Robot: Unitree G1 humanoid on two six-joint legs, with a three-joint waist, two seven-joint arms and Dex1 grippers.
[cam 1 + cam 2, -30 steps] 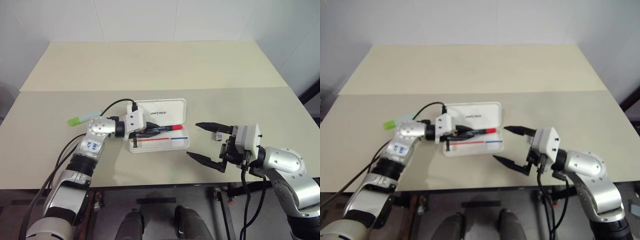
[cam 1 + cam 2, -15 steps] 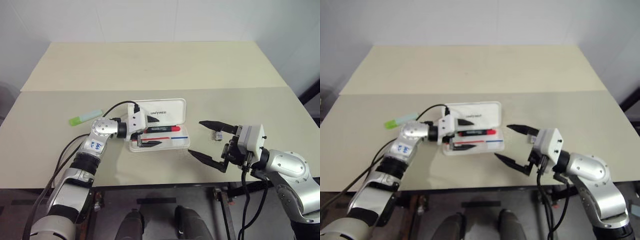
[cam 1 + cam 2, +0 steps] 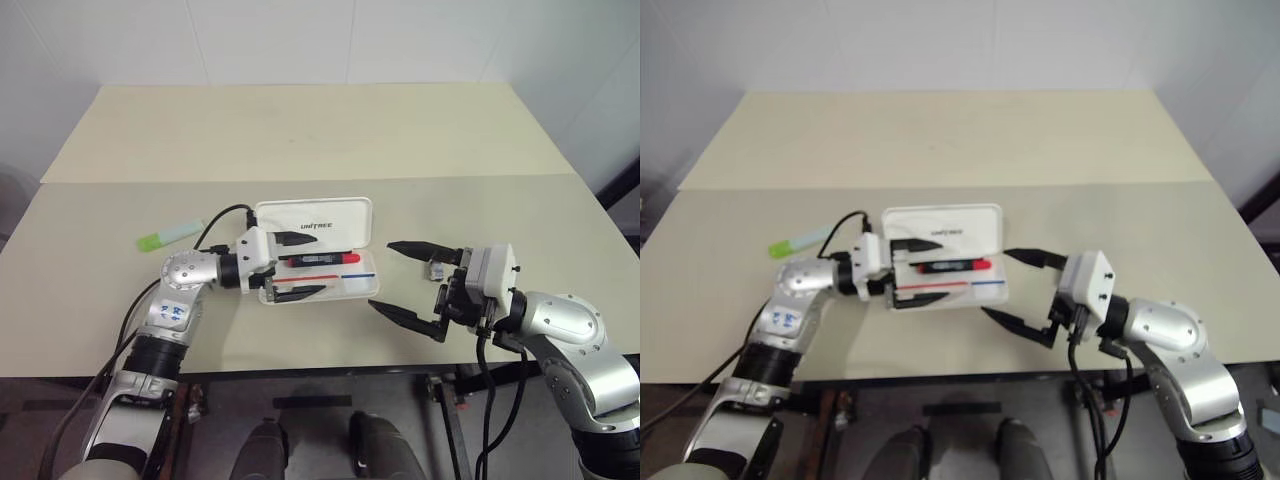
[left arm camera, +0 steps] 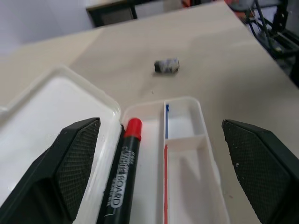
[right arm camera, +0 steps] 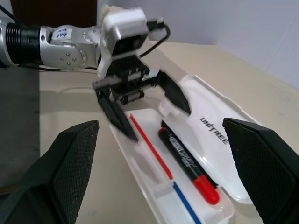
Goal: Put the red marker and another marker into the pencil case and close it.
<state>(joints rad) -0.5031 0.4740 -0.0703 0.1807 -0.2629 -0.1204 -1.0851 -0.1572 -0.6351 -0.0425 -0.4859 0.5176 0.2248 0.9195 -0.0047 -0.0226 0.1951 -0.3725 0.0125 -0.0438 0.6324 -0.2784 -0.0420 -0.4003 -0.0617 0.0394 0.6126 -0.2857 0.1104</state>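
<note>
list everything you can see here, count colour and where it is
pencil case: one, white, open, lid laid flat on the far side, middle of the near table
red marker: one, black barrel with red end, lying in the case's tray
another marker: one, pale green, on the table to the left of the case
small grey object: one, on the table right of the case, too small to identify
tables: two, beige, set edge to edge
left gripper: one, black jaws open, over the left end of the case, holding nothing
right gripper: one, black jaws open, right of the case, empty
</note>
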